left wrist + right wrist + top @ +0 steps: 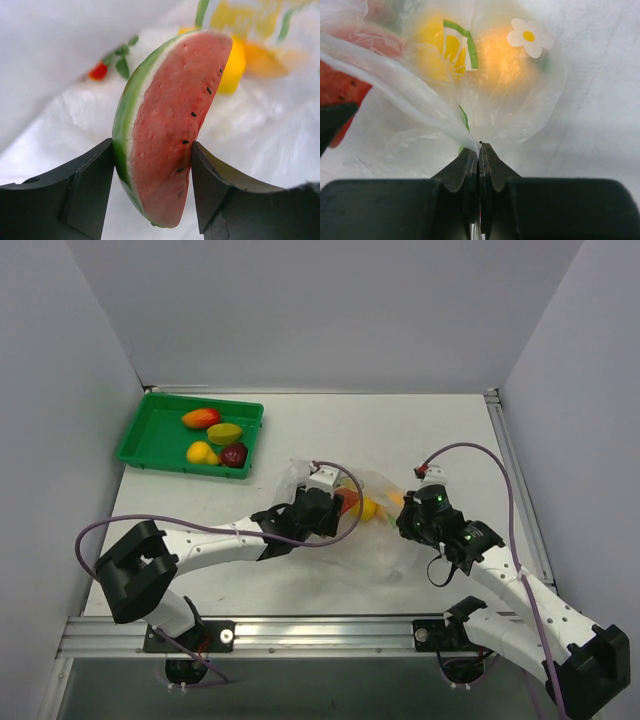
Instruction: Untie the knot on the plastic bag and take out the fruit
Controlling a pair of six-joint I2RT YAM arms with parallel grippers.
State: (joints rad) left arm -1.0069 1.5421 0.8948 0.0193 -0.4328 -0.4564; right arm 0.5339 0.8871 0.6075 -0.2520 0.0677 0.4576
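Centre of top view: left gripper [151,155] clamps watermelon wedge [170,110] by rind and flat face; right gripper [479,152] pinched closed on bag [530,105] film, with lemon [435,50] and orange fruit [500,57] inside; knot not visible. Likely risks: wedge slips from narrow grip; film slides out, bag drags along.

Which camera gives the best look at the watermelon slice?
Left wrist: the watermelon slice fills the frame, clamped in the left gripper. Right wrist shows only a red corner; the top view, a reddish speck.

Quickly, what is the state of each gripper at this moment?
Left gripper: closed, holding the watermelon wedge.
Right gripper: closed, pinching a fold of the plastic bag.
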